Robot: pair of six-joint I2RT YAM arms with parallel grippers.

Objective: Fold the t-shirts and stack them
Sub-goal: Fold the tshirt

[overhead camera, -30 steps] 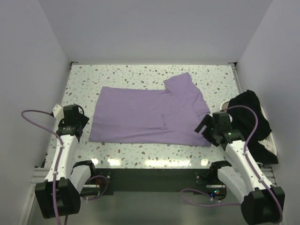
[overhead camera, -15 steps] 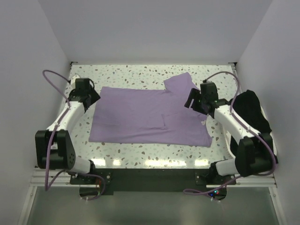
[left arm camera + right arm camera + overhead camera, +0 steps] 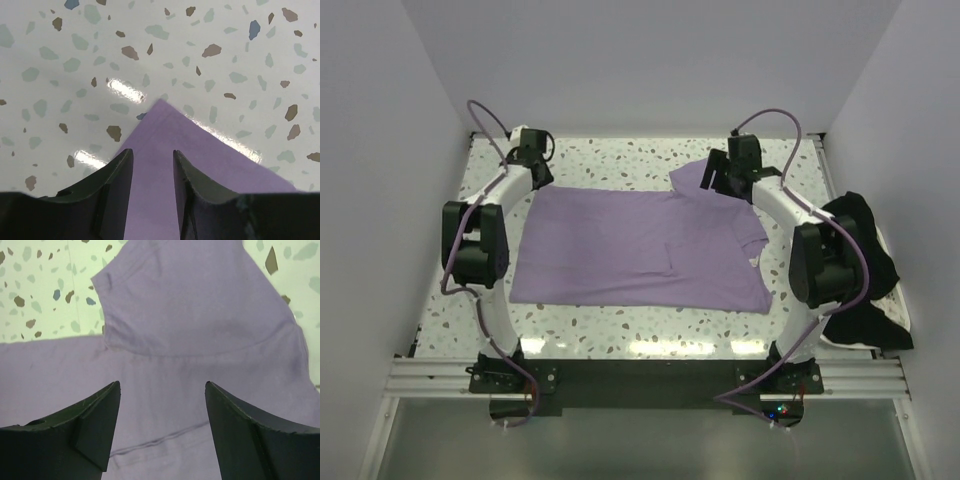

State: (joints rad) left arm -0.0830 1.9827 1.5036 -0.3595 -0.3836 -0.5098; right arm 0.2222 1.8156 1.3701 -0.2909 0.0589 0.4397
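two shirts: purple shirt (image 3: 630, 250) lies flat on the surface (image 3: 610, 160), black shirt (image 3: 860, 250) heaped at the right edge. left tool (image 3: 152, 155), narrowly parted, hovers over purple's far-left corner; right tool (image 3: 162, 385), spread wide, over a sleeve (image 3: 200, 300).

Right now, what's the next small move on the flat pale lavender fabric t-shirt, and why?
Probably lower both and pinch the far edge: the left gripper hovers open over a corner of the pale lavender t-shirt, the right gripper open over its sleeve.
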